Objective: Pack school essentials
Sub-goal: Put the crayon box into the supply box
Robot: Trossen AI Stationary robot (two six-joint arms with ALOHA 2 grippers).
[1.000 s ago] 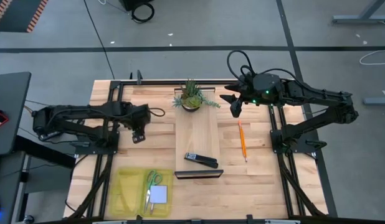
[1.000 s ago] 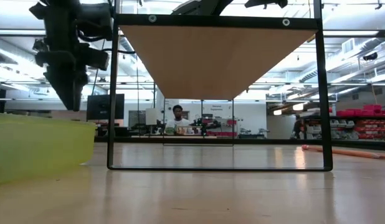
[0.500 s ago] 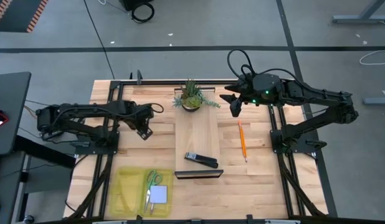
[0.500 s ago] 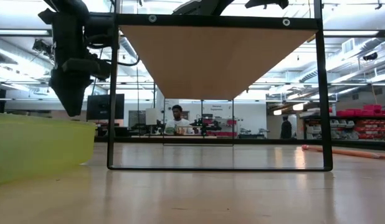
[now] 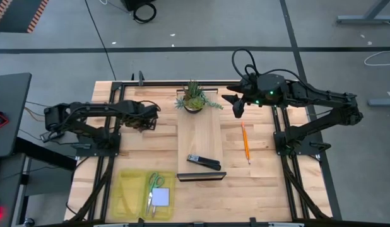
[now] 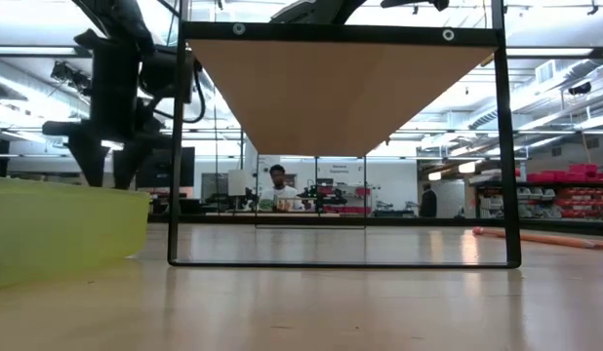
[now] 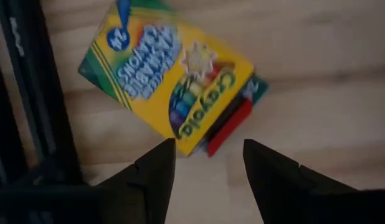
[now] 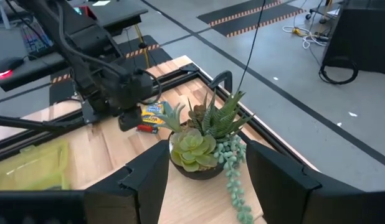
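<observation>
Wooden table (image 5: pixel 264 183) first: we see open planks beyond the left gripper (image 7: pixel 208 158), but a black frame rail (image 7: pixel 30 93) runs close beside it. Next, the yellow-and-green cardboard crayon box (image 7: pixel 171 81) lies flat just ahead of its parted, empty fingers. We should descend straight, straddle the box's narrow width, then close. The right gripper (image 8: pixel 202 165) waits spread to the right of the small potted plant (image 8: pixel 202 140).
</observation>
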